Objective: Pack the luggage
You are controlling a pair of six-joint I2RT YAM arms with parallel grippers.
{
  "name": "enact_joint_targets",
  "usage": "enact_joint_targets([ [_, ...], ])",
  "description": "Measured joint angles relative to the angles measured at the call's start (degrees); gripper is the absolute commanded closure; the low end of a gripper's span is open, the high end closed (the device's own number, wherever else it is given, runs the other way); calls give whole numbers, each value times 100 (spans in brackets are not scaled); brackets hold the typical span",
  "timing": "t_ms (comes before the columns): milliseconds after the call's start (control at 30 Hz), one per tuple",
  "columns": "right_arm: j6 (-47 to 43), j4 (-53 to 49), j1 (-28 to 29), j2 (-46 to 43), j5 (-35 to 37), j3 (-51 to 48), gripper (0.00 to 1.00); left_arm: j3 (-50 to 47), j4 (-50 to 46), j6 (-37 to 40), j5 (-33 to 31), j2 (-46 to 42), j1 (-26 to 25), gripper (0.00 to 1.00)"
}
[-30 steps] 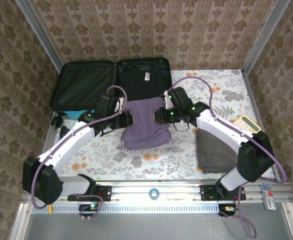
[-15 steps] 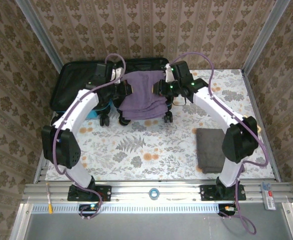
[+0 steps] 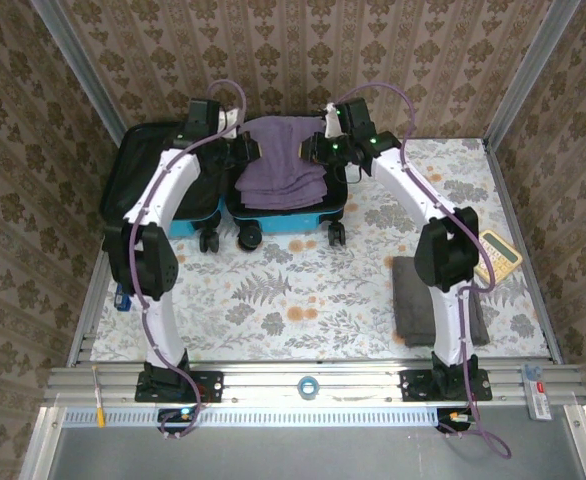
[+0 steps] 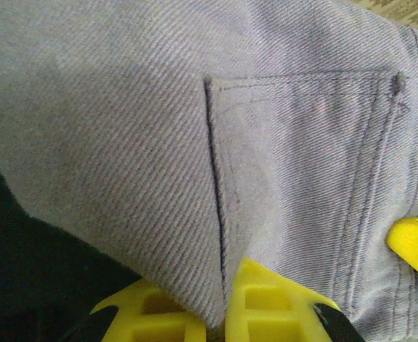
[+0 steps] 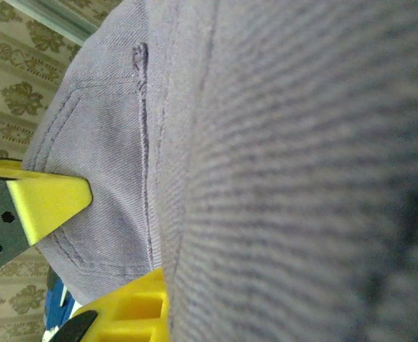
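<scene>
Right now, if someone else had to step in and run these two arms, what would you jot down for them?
Left gripper: shut on one side of the folded lavender denim trousers.
Right gripper: shut on the opposite side.
The trousers hang between them over the right half of the open turquoise hard-shell suitcase; I cannot tell whether they touch the lining.
Done: garment is at the case.
Left: lower it in and release. The folded grey towel on the table probably goes next.
</scene>
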Motion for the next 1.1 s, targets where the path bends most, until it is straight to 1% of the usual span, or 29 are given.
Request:
enact_joint_targets([
  [367,2,-542,-184,1674,-61,1961,100,1469,-234,17,103,1493,164,100],
  [400,4,-595,-192,1821,-68,2133,100,1620,-306,31,103,1622,164,93],
  [433,7,-632,-208,1945,-76,2280,98,1735,-343,42,101,1720,168,78],
  [467,13,-675,-227,2085,-81,2433,81,1882,-387,74,92,1843,186,59],
  [500,24,-708,-256,2210,-94,2564,66,2015,-442,105,74,1939,190,53],
  [533,66,-728,-280,2321,-122,2680,52,2179,-501,118,46,2044,195,48],
  [567,103,-743,-306,2437,-160,2785,42,2343,-575,129,-11,2124,205,45],
  [633,155,-734,-376,2603,-208,2914,33,2575,-673,190,-122,2205,234,43],
  [667,168,-715,-424,2662,-234,2946,29,2653,-708,219,-192,2212,251,42],
  [733,203,-710,-529,2704,-271,2953,26,2767,-767,271,-308,2210,275,42],
  [867,216,-680,-704,2710,-380,3025,24,2811,-866,376,-527,2192,308,41],
  [1100,-4,-785,-748,2592,-391,3086,22,2715,-1008,503,-780,2109,269,40],
])
